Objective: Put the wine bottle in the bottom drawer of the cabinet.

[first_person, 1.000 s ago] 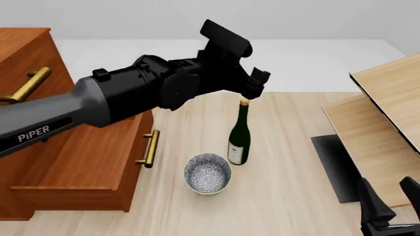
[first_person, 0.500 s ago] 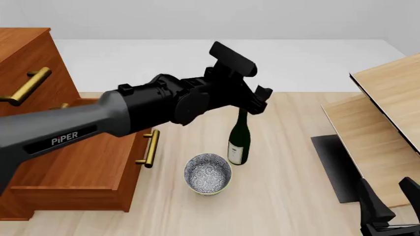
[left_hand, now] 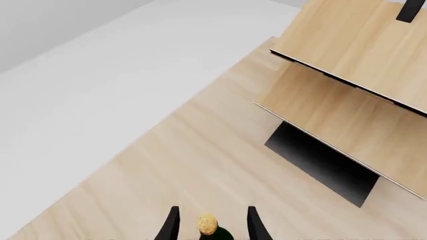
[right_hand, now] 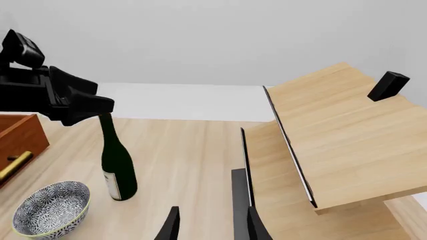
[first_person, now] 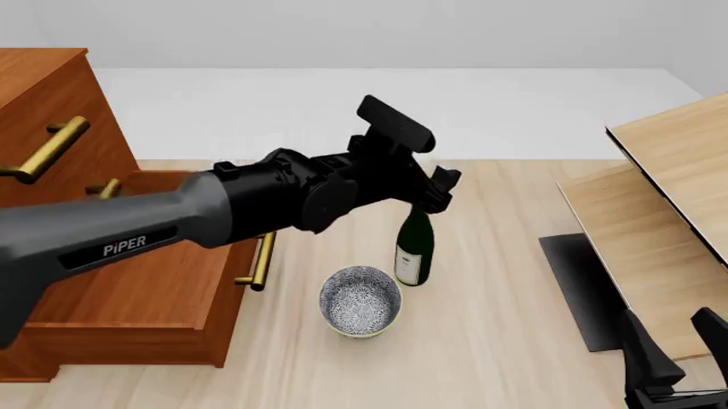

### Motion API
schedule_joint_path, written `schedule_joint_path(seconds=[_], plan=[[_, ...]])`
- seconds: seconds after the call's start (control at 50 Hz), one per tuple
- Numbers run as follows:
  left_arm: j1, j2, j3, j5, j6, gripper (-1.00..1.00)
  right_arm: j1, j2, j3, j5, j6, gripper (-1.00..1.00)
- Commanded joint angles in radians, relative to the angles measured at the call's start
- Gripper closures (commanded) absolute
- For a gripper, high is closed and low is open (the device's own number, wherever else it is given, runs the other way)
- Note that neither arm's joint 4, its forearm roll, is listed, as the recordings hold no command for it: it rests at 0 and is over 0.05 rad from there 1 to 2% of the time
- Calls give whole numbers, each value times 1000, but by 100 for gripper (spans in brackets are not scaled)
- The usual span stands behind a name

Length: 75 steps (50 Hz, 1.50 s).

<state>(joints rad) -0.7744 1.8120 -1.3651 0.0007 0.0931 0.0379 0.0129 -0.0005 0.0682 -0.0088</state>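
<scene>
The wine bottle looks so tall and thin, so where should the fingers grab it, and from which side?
Probably the neck, from above. The wine bottle stands upright, its long slim neck fits between the left gripper fingers, and the bowl crowds its lower body. The gold cap already sits between the open fingers.

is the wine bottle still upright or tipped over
Upright. The wine bottle stands on its base on the table beside the bowl, neck straight up between the left gripper fingers.
</scene>
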Motion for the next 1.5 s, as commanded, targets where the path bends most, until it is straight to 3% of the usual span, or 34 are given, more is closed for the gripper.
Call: schedule_joint_path(seconds=[0.02,0.56,1.28,1.3,1.5], plan=[[2,5,39,-29,-9,-100,0,-2,0,3,-1,-100],[-7,22,92,-81,-32,-100,-2,11,0,-9,1,-100],[14,72,93,-118,-53,-100,5,12,0,-10,-7,-100],[15,71,98,-123,-49,100,5,14,0,-13,-7,-100],[14,65,107,-125,-46,100,5,17,0,-15,-7,-100]])
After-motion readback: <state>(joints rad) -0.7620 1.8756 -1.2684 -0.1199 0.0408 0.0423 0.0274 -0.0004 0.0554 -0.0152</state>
